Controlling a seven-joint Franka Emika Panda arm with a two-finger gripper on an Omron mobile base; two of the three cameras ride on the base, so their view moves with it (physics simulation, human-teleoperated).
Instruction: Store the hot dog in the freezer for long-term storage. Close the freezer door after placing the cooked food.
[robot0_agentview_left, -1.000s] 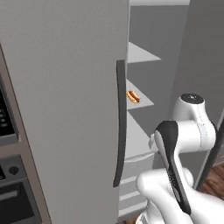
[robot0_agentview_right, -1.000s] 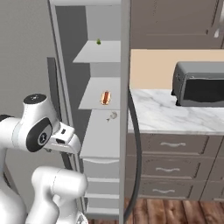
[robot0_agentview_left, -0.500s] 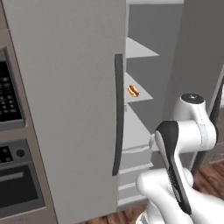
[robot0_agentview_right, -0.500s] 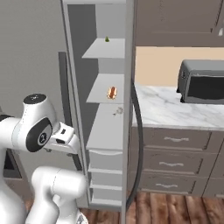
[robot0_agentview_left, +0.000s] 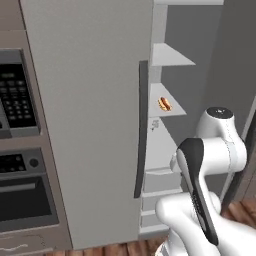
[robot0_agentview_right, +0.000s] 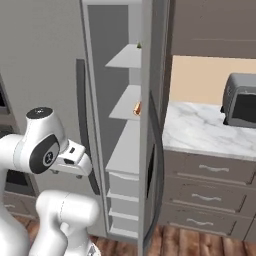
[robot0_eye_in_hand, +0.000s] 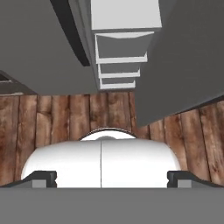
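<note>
Backing away, our base widened both views; we saw the hot dog (robot0_agentview_left: 164, 104) on a white freezer (robot0_agentview_left: 165, 150) shelf, freezer door (robot0_agentview_right: 150, 125) open, fingers (robot0_eye_in_hand: 40, 176) apart, empty.

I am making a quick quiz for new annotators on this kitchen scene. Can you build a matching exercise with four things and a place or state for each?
Things
1. small tan-bun hot dog
2. narrow light-grey freezer door
3. small grey toaster oven
4. black built-in wall oven

Places or states
A. on the marble counter
B. standing open
C. on a white inner shelf
D. left of the wide grey door

Pairs: 1-C, 2-B, 3-A, 4-D
</note>
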